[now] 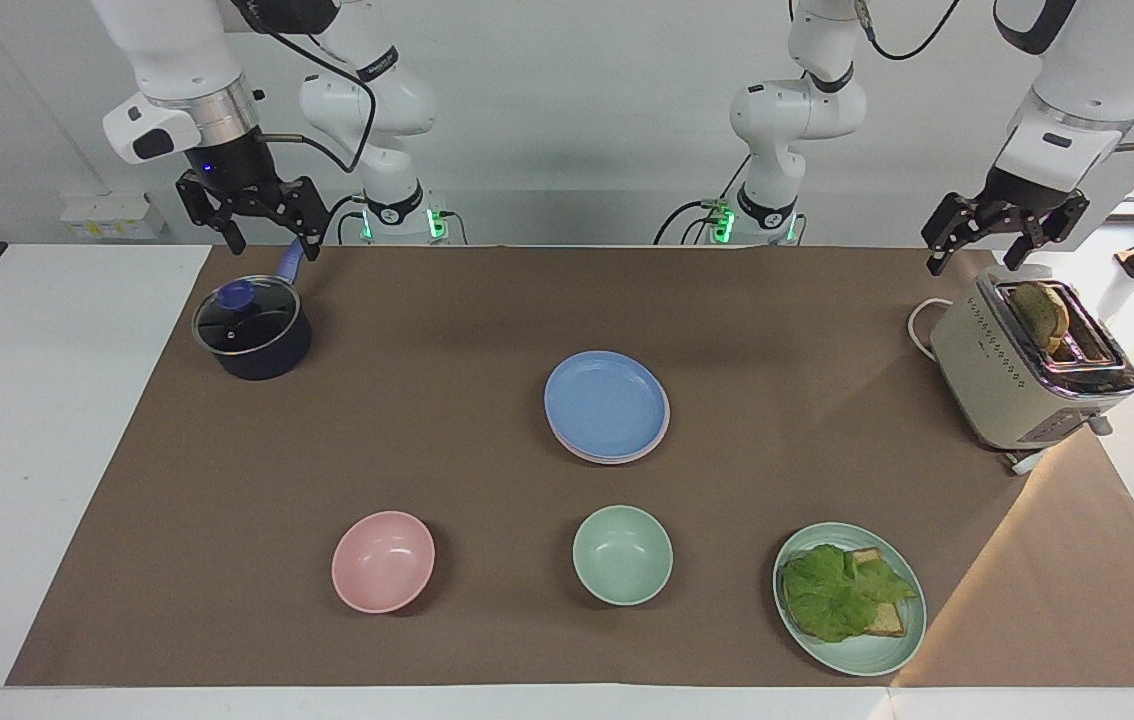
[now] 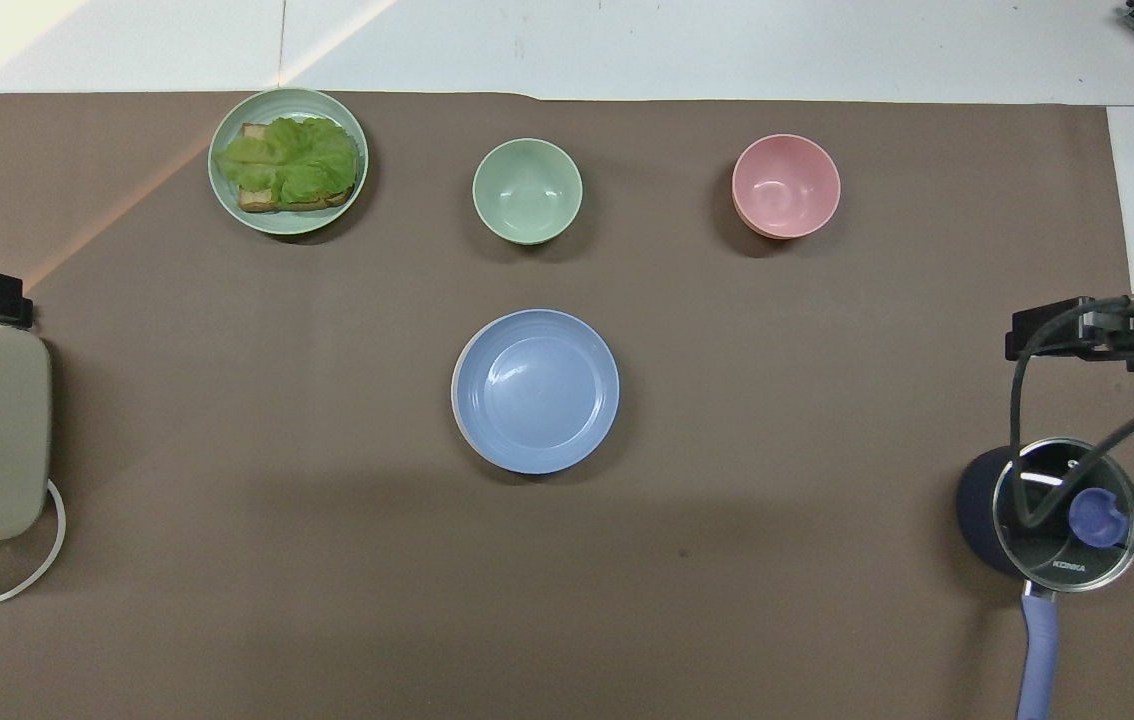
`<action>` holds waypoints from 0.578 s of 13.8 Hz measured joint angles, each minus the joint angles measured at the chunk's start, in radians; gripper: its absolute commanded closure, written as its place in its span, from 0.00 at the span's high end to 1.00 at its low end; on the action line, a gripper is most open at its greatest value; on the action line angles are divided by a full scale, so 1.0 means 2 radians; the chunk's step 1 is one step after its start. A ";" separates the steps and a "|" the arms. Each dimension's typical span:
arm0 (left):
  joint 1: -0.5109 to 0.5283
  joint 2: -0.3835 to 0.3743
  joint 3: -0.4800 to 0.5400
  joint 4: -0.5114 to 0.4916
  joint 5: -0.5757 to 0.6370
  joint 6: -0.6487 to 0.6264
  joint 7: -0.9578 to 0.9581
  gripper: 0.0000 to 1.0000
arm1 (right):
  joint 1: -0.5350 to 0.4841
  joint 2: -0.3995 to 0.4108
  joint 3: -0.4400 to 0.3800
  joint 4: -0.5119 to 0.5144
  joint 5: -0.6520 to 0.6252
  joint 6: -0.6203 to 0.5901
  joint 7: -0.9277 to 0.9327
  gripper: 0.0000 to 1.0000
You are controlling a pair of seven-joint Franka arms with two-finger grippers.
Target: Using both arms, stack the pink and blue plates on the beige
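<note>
1. At the middle of the frame the blue plate (image 1: pixel 606 403) topped a stack; a pink plate (image 1: pixel 660 437) rim peeked beneath it, and the beige plate could not be made out.
2. Upper left in the facing view, the right gripper (image 1: pixel 267 245) hung open and empty above the saucepan (image 1: pixel 252 329).
3. Upper right, the left gripper (image 1: pixel 979 265) hung open and empty over the toaster (image 1: pixel 1027 370).

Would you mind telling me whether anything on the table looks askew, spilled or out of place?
Nothing stands out. The round blue plate sits level atop a neat stack at mid-table, with a pale rim peeking out beneath. Both bowls are upright, nothing is spilled, and toast stands in the beige toaster.
</note>
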 measured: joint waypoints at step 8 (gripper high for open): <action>0.000 0.000 0.000 0.000 0.000 0.000 0.000 1.00 | -0.001 0.011 -0.002 0.018 -0.003 -0.010 -0.028 1.00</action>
